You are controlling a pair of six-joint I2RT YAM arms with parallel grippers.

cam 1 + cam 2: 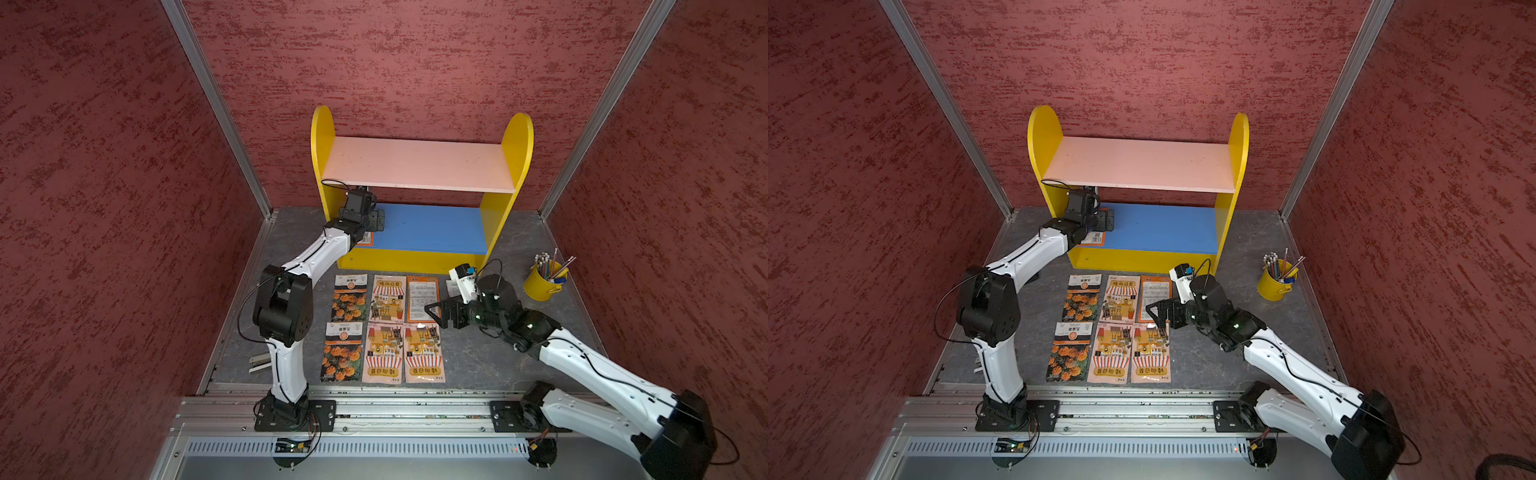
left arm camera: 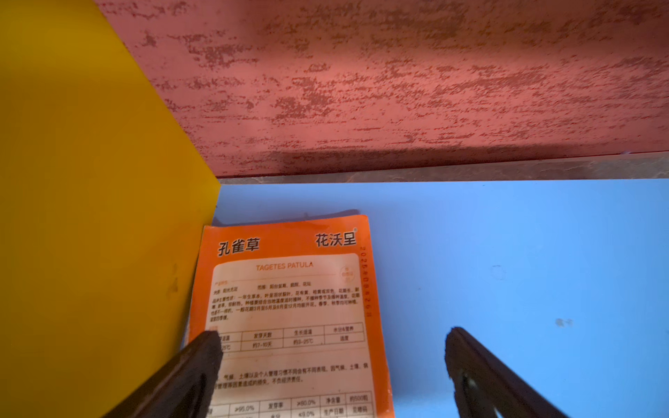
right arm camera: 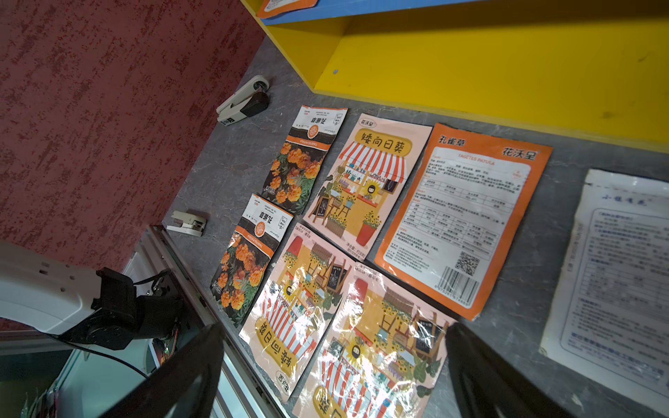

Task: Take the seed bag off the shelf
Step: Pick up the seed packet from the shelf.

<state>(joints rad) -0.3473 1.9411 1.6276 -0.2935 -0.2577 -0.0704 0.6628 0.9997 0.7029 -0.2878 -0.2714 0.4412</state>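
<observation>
i am working inside a closed-in robot test cell, the kind found in a lab. red textured wall panels [image 1: 415,62] are boxing in three sides, joined by bare aluminium posts [image 1: 216,108]. my two arms are sitting bolted to an aluminium rail [image 1: 395,409] along the front of a grey stone-look bench [image 1: 490,357]. a toy-coloured shelf [image 1: 419,164], seed packets [image 1: 384,353] in neat rows and a yellow pencil cup [image 1: 540,284] are looking like staged props.

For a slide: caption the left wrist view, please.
Open left end effector poised over the orange seed bag on the shelf's blue lower board, beside its yellow side panel.
</observation>
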